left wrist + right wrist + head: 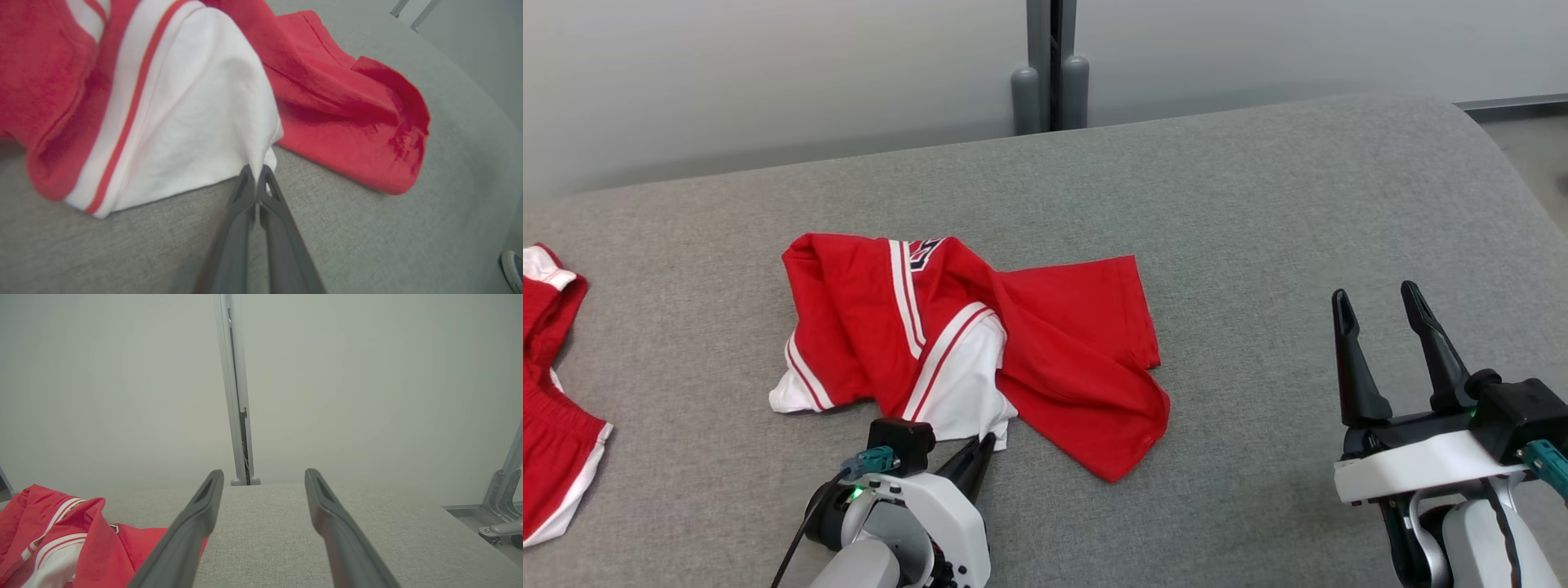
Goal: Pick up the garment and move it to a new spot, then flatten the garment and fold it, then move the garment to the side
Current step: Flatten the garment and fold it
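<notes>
From the head camera I see the garment (pixel 972 343) lying crumpled on the grey surface (pixel 1258 204), left of the middle; it is red with white panels and red-and-white stripes, and a red flap spreads out to the right and towards me.

My left gripper (pixel 984 445) sits at the near edge of the garment, touching its white corner. In the left wrist view the left gripper (pixel 256 173) has its two dark fingers (pixel 233 245) pressed together, with the tip of that white corner pinched between them. The cloth (pixel 184 114) rises from the tips in a peak, so the corner looks a little lifted; the rest of the garment lies on the surface (pixel 122 253).

My right gripper (pixel 1377 296) is well apart from the garment, over bare surface at the lower right. Its fingers are spread wide and nothing is between them. The right wrist view agrees: the right gripper (pixel 264 473) stands spread above the surface (pixel 269 522), with the garment (pixel 61 535) off to its lower left, not touching.

Another red-and-white garment (pixel 547 392) lies at the far left edge of the surface, cut off by the frame and apart from the one I am holding. Behind the surface a grey post (pixel 1051 65) stands against a pale wall (pixel 768 73).
</notes>
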### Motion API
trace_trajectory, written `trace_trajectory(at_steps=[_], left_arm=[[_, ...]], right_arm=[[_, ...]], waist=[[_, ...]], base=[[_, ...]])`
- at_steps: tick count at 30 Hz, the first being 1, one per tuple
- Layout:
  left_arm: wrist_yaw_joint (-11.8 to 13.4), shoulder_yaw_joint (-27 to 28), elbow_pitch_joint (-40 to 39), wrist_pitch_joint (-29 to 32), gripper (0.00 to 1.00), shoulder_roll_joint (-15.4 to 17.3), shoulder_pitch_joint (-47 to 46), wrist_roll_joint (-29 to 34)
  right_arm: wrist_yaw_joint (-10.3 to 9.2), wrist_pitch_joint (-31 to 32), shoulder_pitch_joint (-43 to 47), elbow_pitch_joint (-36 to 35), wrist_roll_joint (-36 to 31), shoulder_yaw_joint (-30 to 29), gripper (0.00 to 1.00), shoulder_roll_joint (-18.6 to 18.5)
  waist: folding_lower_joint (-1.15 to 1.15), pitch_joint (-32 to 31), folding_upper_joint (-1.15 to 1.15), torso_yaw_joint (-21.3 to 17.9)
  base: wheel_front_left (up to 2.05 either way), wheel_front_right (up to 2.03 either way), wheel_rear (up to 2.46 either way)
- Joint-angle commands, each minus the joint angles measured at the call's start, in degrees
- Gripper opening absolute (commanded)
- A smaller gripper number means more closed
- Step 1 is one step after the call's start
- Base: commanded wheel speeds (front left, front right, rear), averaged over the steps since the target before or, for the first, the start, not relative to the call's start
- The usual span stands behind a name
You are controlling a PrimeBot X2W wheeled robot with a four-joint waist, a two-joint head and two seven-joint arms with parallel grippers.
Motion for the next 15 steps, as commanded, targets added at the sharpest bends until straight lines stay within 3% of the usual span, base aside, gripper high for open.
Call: trace_trajectory(at_steps=[1,7,11,15], left_arm=[[-0.24,0.23,-0.70,-0.39,0.00,0.33,-0.82,-0.45],[-0.38,0.57,-5.21,0.39,0.00,2.40,1.05,-1.44],[-0.40,0.50,-10.20,3.86,0.00,6.10,3.39,-1.81],[1.59,1.96,-17.04,7.97,0.00,10.88,7.16,-2.71]], right_arm=[[0.11,-0.30,0.31,-0.16,-0.18,-0.35,1.00,-0.28],[0.11,-0.31,1.19,0.45,0.36,-0.78,1.00,-0.30],[0.11,-0.30,1.90,0.80,0.23,-1.50,1.00,-0.31],[0.11,-0.30,2.88,0.97,0.13,-2.41,1.00,-0.30]], waist=[[0.00,-0.32,0.00,0.97],[0.00,-1.51,0.00,4.18],[0.00,-2.34,0.00,6.52],[0.00,-3.00,0.00,8.38]], base=[[0.00,0.00,0.00],[0.00,0.00,0.00],[0.00,0.00,0.00],[0.00,0.00,0.00]])
